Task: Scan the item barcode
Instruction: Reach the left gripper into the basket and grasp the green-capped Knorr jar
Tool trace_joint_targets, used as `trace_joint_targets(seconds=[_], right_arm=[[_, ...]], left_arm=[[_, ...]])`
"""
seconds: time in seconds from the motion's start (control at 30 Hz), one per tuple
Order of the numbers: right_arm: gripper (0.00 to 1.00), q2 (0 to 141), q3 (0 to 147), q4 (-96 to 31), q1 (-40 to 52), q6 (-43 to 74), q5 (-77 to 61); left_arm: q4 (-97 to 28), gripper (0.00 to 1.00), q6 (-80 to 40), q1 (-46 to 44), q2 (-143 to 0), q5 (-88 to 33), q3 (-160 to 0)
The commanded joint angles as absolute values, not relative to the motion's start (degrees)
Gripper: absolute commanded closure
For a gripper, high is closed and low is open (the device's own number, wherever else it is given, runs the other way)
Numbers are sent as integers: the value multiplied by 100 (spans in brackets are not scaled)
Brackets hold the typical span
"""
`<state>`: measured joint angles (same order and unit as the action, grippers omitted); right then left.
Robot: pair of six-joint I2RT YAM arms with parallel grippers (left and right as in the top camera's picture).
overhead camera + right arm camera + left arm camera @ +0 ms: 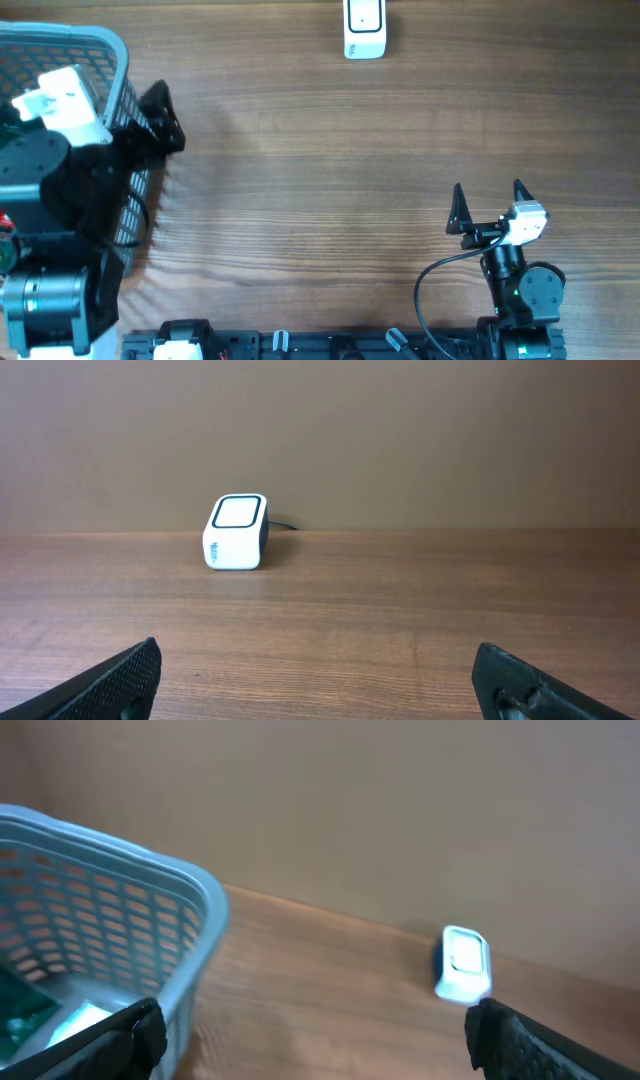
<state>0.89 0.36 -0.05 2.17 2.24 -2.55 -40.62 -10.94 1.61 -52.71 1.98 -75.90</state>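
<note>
Gaping and empty, left pincer (pixel 315 1025) and right pincer (pixel 488 195) hover; the teal item (pixel 25 1010) in the basket (pixel 150 870), lower left, looks light, soft, best pinched mid-body.

A brown wood-grain desk (pixel 320 180) fills the overhead view, its boards running left to right. At twelve o'clock, close to the far edge, a small white barcode scanner (pixel 364 28) sits with its dark-rimmed window facing up. At ten o'clock a pale blue slotted plastic basket (pixel 118 48) stands at the left edge, well apart from the scanner.
</note>
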Motion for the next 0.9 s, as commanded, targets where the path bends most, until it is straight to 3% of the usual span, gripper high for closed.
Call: trace_joint_targets(seconds=[0.0, 0.13, 0.3, 0.6, 0.87], right_arm=[[0, 43, 30, 8, 239, 154, -301], [0, 43, 30, 8, 242, 154, -301], [0, 43, 30, 8, 239, 154, -301], [0, 43, 30, 8, 242, 154, -301], [0, 43, 30, 8, 242, 154, -301]], left_arm=[[-3938, 0, -1555, 298, -5529, 1691, -7819], [-4233, 0, -1750, 860, -6125, 2213, -8294], [-4742, 0, -2858, 2036, -6858, 2237, -8715], [-5881, 0, -3846, 3865, -8154, 1164, -8709], [-6259, 0, -3887, 4064, -9577, 1068, -8643]])
